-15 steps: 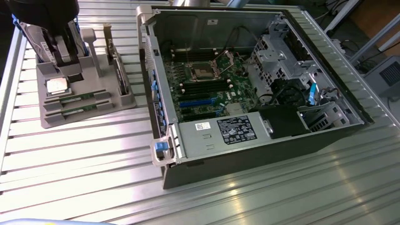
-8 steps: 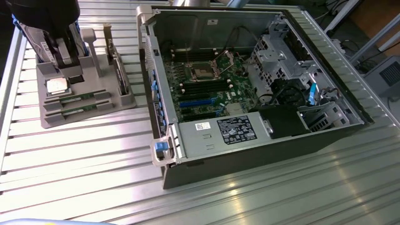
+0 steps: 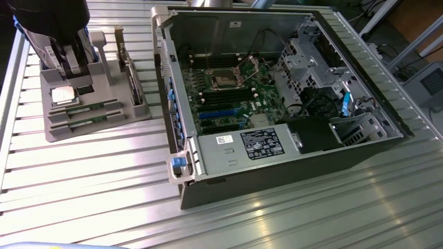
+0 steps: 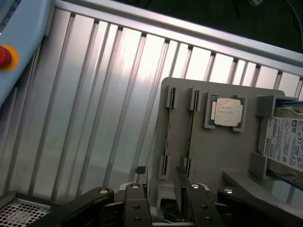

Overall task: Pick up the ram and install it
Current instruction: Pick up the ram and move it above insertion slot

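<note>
ram sticks [image 3: 88,107] (two alike) lie in the gray holder [image 4: 222,156], the end effector [image 4: 160,174] spread empty over it.

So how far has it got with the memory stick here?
Nothing done yet: both memory sticks lie in the gray holder. In hand: nothing; the open gripper hovers over the holder, near the sticks. Left: pickup and seating in the computer, whose memory slots look empty.

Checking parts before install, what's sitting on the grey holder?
On the holder: two ram sticks in slots, a silver CPU chip, a hard drive. The arm hides its far end.
</note>
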Robot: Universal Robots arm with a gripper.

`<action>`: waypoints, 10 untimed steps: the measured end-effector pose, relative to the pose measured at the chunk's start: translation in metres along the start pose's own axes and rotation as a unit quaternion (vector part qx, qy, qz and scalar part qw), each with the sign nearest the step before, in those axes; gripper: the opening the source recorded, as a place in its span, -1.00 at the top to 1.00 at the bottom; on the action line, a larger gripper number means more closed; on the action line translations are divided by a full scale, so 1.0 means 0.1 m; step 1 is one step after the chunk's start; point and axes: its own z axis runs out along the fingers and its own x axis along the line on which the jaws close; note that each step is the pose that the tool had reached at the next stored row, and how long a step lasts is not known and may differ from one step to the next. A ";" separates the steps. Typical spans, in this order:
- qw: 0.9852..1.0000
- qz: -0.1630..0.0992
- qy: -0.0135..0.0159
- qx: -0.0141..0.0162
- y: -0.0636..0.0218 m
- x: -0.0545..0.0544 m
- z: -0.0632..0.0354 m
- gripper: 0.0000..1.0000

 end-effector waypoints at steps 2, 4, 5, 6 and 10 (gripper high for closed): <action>1.000 0.000 0.000 0.000 0.000 0.00 0.008 0.28; 1.000 0.000 0.000 0.000 -0.001 0.00 0.018 0.28; 1.000 0.000 0.000 0.000 -0.001 0.00 0.026 0.28; 1.000 0.000 0.000 0.000 -0.001 0.00 0.032 0.28; 1.000 0.000 0.000 0.000 -0.002 0.00 0.051 0.28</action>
